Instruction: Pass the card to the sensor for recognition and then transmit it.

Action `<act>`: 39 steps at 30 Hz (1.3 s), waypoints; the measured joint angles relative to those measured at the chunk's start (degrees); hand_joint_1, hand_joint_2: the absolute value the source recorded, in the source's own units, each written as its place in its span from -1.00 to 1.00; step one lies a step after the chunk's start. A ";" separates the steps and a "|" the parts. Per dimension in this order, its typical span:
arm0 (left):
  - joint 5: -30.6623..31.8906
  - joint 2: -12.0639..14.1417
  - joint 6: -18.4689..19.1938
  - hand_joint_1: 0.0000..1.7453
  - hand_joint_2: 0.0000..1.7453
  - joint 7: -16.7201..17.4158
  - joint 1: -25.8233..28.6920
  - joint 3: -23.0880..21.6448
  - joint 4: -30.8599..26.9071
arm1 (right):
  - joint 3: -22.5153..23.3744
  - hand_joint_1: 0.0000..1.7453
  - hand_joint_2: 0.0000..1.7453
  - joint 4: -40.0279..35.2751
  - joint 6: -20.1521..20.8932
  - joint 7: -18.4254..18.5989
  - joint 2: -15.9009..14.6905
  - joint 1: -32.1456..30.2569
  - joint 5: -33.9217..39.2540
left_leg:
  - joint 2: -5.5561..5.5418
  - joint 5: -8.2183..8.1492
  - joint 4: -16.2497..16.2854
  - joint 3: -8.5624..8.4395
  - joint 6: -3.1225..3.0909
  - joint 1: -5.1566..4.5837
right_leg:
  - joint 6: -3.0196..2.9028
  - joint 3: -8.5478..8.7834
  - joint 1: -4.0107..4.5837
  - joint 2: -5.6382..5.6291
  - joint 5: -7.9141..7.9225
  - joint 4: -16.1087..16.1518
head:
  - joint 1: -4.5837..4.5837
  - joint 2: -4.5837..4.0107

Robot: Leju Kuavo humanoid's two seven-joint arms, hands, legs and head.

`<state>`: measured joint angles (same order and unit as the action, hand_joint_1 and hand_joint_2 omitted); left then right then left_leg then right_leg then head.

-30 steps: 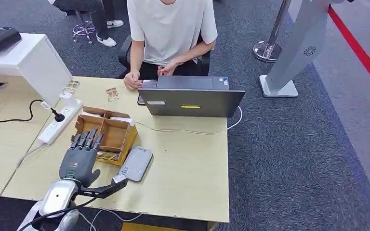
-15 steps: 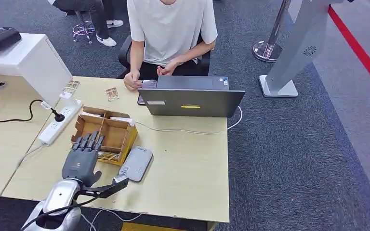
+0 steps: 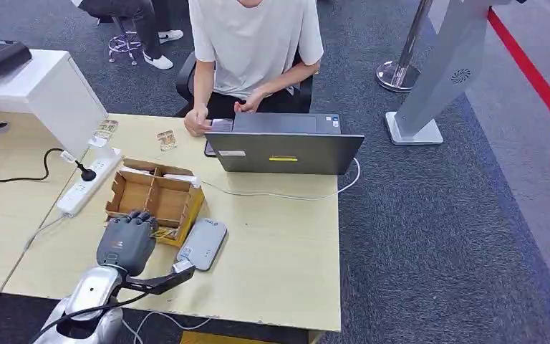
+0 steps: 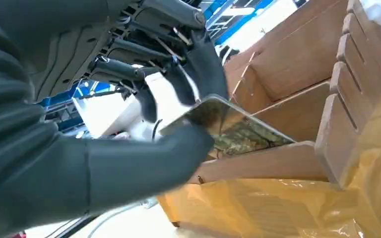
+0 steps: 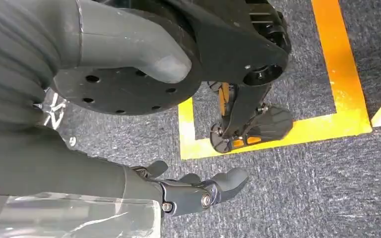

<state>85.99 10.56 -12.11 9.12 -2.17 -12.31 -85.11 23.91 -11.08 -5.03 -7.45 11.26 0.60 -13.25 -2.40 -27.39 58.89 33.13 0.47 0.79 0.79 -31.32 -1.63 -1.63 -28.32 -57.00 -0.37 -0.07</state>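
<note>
Pinching now: the left hand point(image 3: 127, 242) has its thumb and dark fingers point(image 4: 206, 69) closed on the card point(image 4: 228, 126) at the near edge of the cardboard box point(image 3: 159, 197), the card tilted up out of a front compartment. It looks thin, light and stiff, with a glossy face that could slip, so a grip by one edge with the flat faces between thumb and fingers seems the safest hold. The grey sensor point(image 3: 203, 244) lies flat on the table point(image 3: 279, 244) just beside the box, a short carry away. The right hand point(image 5: 198, 191) hangs over the carpet, fingers open and nearly straight, holding nothing. A person point(image 3: 254, 46) sits behind the laptop point(image 3: 283, 152).
</note>
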 joint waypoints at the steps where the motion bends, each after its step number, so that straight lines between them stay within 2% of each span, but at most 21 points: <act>1: -0.02 0.00 -0.13 1.00 1.00 -0.09 0.00 0.00 0.00 | 0.07 -1.00 1.00 0.00 0.00 -0.02 0.00 0.00 0.00 | 0.00 0.00 0.00 0.00 0.00 0.00 | 0.00 0.00 0.00 0.00 0.00 0.00 | 0.00 0.00; 13: -0.48 -0.02 -3.30 1.00 1.00 -0.73 0.06 0.00 0.00 | 0.50 -1.00 1.00 0.00 0.07 -0.39 0.00 -0.01 -0.22 | 0.00 0.00 0.00 0.00 0.00 0.00 | 0.00 0.00 0.00 0.00 0.00 0.00 | 0.00 0.00; 27: -1.23 -0.11 -4.05 1.00 1.00 -1.60 0.27 0.00 -0.20 | 0.61 -1.00 1.00 0.00 -0.04 -0.42 0.00 -0.01 -0.22 | 0.00 0.00 0.00 0.00 0.00 0.00 | 0.00 0.01 0.00 0.00 0.00 0.00 | 0.00 0.00; 31: -2.89 -0.50 -5.99 1.00 1.00 -3.70 1.77 -0.24 -5.67 | 1.53 -1.00 1.00 0.00 -0.72 -0.57 0.04 -0.10 0.00 | -0.02 0.00 0.00 0.01 0.00 0.00 | 0.00 -0.01 0.00 0.00 0.00 0.00 | 0.02 0.00; 35: -4.92 -0.15 -6.60 1.00 1.00 -4.68 2.38 -3.22 -17.43 | 3.02 -1.00 1.00 0.00 -1.29 -0.90 0.22 -0.27 0.15 | -0.02 0.00 0.01 0.02 0.00 0.00 | 0.00 0.00 0.00 0.02 0.00 0.00 | 0.02 0.00; 39: -9.04 1.94 -6.80 1.00 1.00 -5.77 1.57 -5.94 -27.02 | 4.30 -1.00 1.00 -0.02 -1.49 -1.05 0.44 -0.31 0.11 | 0.01 0.00 0.00 0.00 0.00 0.00 | -0.01 -0.02 0.00 0.00 0.00 0.00 | 0.00 0.00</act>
<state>76.94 12.50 -18.90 3.35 -0.60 -18.25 -112.13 28.21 -11.10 -6.51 -8.50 11.69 0.29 -13.14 -2.39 -27.39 58.89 33.13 0.47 0.79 0.78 -31.34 -1.62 -1.63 -28.32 -57.00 -0.37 -0.07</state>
